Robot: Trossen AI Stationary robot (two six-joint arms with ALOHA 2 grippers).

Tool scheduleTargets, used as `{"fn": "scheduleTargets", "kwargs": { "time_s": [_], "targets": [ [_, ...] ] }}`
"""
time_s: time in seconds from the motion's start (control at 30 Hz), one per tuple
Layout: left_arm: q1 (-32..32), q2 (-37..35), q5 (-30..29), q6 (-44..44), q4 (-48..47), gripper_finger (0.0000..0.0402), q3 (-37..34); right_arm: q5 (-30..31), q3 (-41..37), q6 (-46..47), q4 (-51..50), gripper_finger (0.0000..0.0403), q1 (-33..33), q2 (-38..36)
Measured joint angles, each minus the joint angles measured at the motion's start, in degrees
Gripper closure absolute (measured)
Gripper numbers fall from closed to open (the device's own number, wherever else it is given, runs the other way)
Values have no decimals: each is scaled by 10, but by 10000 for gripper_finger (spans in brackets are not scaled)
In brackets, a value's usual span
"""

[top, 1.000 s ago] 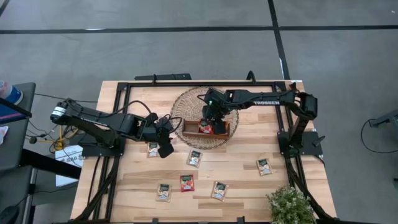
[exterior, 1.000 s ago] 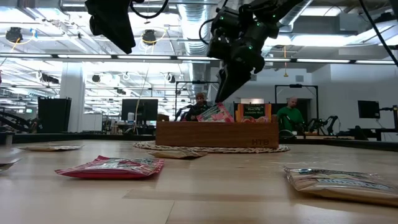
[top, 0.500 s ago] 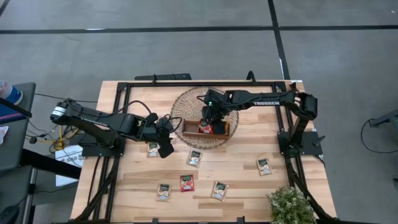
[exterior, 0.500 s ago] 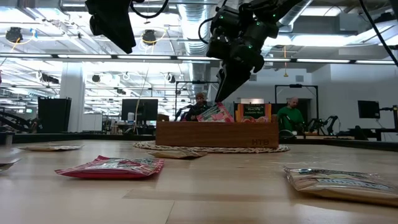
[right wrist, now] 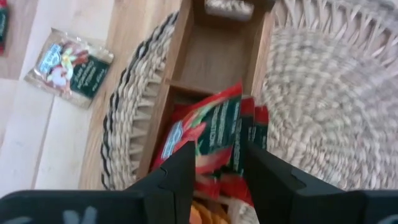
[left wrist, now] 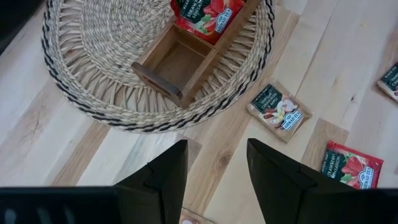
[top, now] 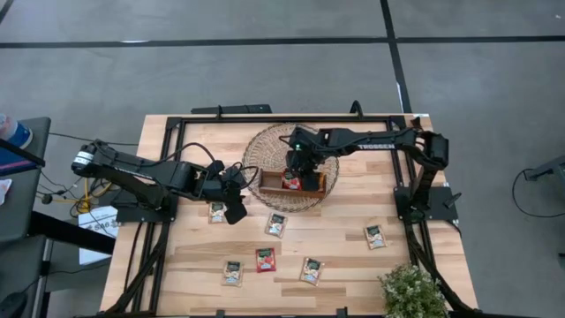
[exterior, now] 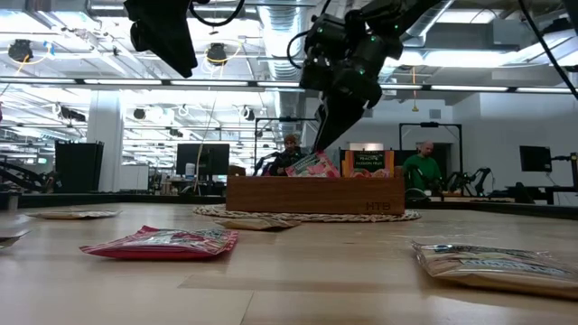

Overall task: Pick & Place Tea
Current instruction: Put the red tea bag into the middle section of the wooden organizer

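Observation:
The wooden three-compartment tray sits on the round wicker basket. Red sachets stand tilted in its middle compartment; an end compartment is bare. My right gripper is open and hovers just above those red sachets, one finger on either side of them. Loose sachets lie flat on the table: pale, green-topped ones and a red one. My left gripper is open and raised over the table, beside another sachet and left of the basket.
A potted plant stands at the table's near right corner. A black frame runs along the table's edges. In the low view a red sachet and a pale one lie near the camera. People show in the room beyond.

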Motion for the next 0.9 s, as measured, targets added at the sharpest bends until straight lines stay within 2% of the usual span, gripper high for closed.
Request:
{"fn": "scheduleTargets", "kwargs": {
  "time_s": [0.3,0.9],
  "targets": [
    [0,0,2,0,0,243,0,0,1,11,1,288,-1,-1],
    [0,0,9,1,0,243,0,0,1,11,-6,368,5,-1]
  ]
}}
